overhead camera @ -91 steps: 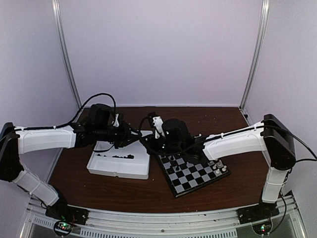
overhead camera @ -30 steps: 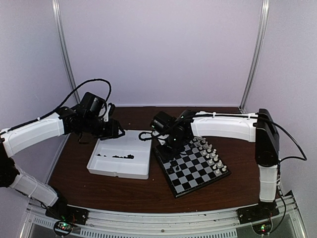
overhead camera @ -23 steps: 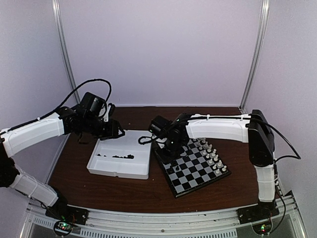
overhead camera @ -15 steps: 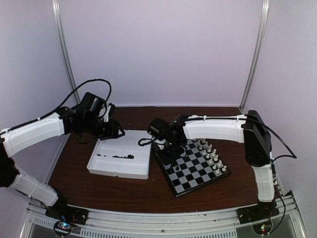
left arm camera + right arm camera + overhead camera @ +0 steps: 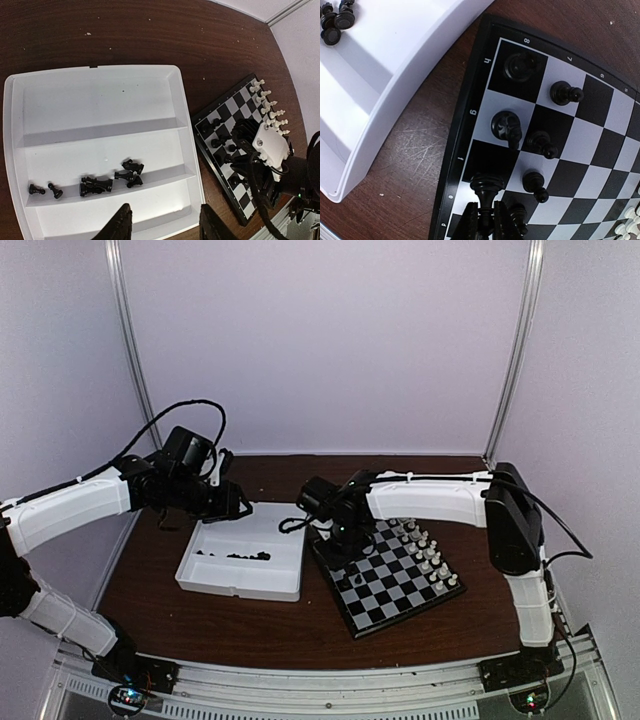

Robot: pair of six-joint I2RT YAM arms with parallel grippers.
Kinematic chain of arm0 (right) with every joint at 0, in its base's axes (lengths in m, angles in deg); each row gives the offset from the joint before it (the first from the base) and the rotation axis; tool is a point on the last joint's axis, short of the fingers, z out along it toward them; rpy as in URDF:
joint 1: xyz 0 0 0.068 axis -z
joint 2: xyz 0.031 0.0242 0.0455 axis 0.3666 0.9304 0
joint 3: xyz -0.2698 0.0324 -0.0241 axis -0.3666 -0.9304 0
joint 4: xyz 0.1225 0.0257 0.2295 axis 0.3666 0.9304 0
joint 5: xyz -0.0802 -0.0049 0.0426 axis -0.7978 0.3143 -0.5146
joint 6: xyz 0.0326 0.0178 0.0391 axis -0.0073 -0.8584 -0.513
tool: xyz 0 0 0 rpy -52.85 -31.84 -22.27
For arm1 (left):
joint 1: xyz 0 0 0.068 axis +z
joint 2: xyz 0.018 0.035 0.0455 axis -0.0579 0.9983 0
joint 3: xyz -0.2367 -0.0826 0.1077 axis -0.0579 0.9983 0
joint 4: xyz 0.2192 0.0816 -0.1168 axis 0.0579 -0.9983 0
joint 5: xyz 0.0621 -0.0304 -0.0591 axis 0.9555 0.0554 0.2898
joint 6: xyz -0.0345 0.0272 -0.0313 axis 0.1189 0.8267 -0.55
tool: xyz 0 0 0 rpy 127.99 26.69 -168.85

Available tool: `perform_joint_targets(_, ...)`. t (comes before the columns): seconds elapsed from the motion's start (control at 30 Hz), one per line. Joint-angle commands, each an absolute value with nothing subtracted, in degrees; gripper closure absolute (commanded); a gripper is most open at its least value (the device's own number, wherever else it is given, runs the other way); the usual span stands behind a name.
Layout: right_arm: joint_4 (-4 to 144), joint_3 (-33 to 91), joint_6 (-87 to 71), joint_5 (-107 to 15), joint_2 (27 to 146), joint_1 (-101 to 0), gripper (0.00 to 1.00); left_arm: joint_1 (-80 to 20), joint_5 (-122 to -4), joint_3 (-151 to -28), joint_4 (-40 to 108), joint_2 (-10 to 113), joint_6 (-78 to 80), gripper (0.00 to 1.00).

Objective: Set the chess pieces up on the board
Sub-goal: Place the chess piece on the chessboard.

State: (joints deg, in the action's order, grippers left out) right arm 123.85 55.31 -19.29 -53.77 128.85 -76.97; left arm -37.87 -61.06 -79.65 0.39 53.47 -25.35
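From the top cam, my left gripper [image 5: 236, 508] hangs by the far edge of the white partitioned tray [image 5: 240, 590]. My right gripper [image 5: 340, 543] is down at the chessboard [image 5: 400, 585] corner nearest that tray. Tiny white pieces [image 5: 428, 550] line the board's right side. It's all too small from up there to read either grip. The left wrist cam sorts one out: my fingers [image 5: 121, 226] are spread with nothing between them. Below them, a loose bunch of black chess pieces [image 5: 107, 181] lies tipped over in one tray compartment. The right wrist cam is the only one showing the pinch. My fingers are pressed onto a tall black piece [image 5: 485, 187], upright over the rim row; can't tell if its base touches. A rook [image 5: 520, 65] sits in the corner, a knight [image 5: 506, 125] beside it, and pawns [image 5: 565, 92] stand one row in.
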Motion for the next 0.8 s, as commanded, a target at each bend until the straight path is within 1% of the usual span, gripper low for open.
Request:
perform_joint_targets(0.0,124.46,57.14,-18.8,-55.34,130.32,-76.65,0.91,-37.6,-60.0,-80.76,1.31,53.74,-24.38,0.54)
perform_joint_targets(0.33,124.87,58.24,-18.5,-55.52,131.3,-76.44,0.89,-37.6,-59.68,-80.56,1.31,53.76,-24.2,0.54)
perform_joint_targets(0.47,125.12,58.47,-18.4,-55.68,131.36,-76.24,0.86,-37.6,-59.58,-80.56,1.31,53.73,-23.99,0.54)
perform_joint_targets(0.6,125.12,58.5,-18.49,-55.63,131.19,-76.26,0.79,-37.6,-59.35,-80.47,1.31,53.64,-23.92,0.53)
perform_joint_targets(0.77,124.96,58.58,-18.36,-55.56,131.01,-76.26,0.78,-37.6,-59.35,-80.38,1.31,53.63,-23.98,0.53)
